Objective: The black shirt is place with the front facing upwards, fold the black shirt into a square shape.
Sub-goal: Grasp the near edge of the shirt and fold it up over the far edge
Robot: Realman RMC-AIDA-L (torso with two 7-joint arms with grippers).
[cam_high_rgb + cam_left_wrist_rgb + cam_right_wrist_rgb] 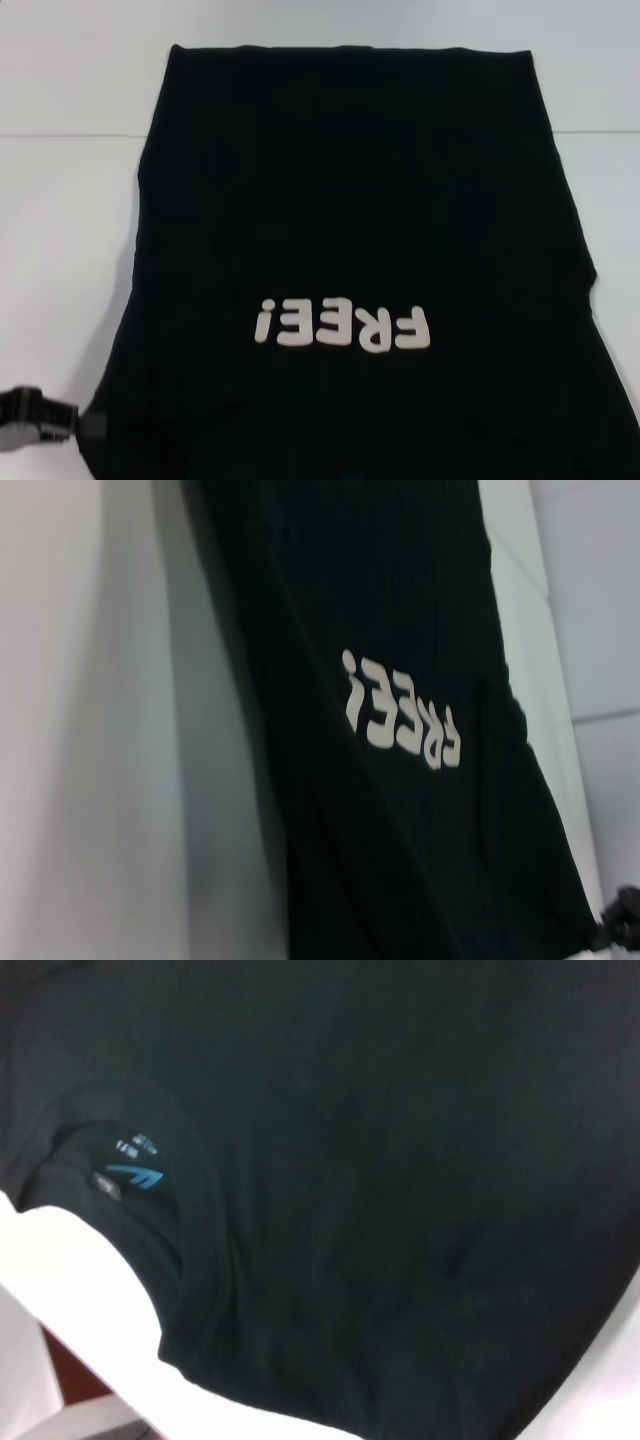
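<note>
The black shirt (360, 230) lies on the white table (60, 220), front up, its near end held up by my grippers. Its white letters "FREE!" (343, 325) read upside down from the head view. Both long sides flare out at the near end, where the sleeves are. My left gripper (42, 417) sits at the near left, right against the shirt's near left edge. The left wrist view looks along the shirt (400, 780) and its letters (400, 715). The right wrist view is close over the collar (190, 1260) with its small blue neck label (135, 1173). A dark lumpy shape (622, 920) at the shirt's near right edge seems to be my right gripper.
Bare white table (600, 90) shows to the left, right and beyond the shirt. A seam line (70, 134) crosses the table at the far side. The table's near edge (90, 1415) shows just beyond the collar.
</note>
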